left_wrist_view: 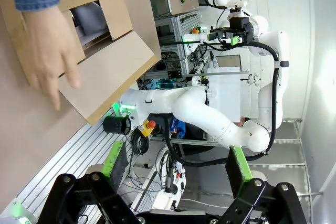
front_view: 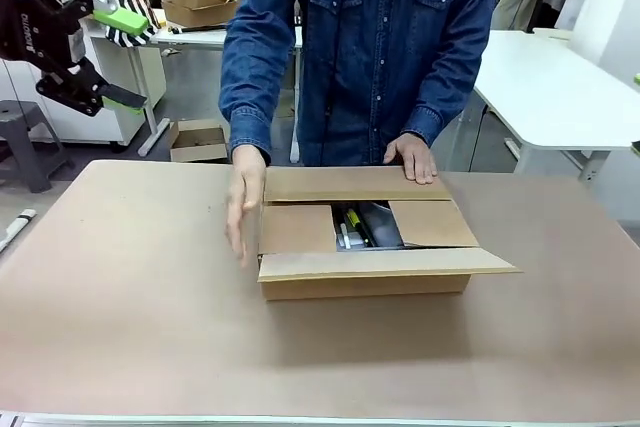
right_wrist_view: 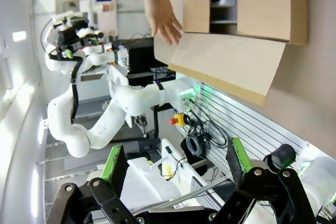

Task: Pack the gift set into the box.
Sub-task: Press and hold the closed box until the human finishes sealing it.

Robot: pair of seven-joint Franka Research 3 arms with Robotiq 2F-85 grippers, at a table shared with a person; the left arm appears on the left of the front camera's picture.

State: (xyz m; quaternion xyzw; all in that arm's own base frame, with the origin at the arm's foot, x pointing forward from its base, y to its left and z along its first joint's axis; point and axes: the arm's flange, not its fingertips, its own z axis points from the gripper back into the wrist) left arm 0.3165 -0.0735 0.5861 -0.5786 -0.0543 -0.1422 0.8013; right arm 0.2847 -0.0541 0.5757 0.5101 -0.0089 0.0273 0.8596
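worktop (front_view: 120, 327) | box (front_view: 365, 285) at centre, long axis left-right, opening up, near flap jutting toward robot | person's hand (front_view: 243, 209) at box's left end, second hand (front_view: 412, 159) on far flap | left claw (front_view: 125, 59) spread, raised far left | right claw (right_wrist_view: 174, 161) spread

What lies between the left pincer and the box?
Front view: the person's hand, beside the left wall of the box; otherwise bare table. The left pincer is raised and open.
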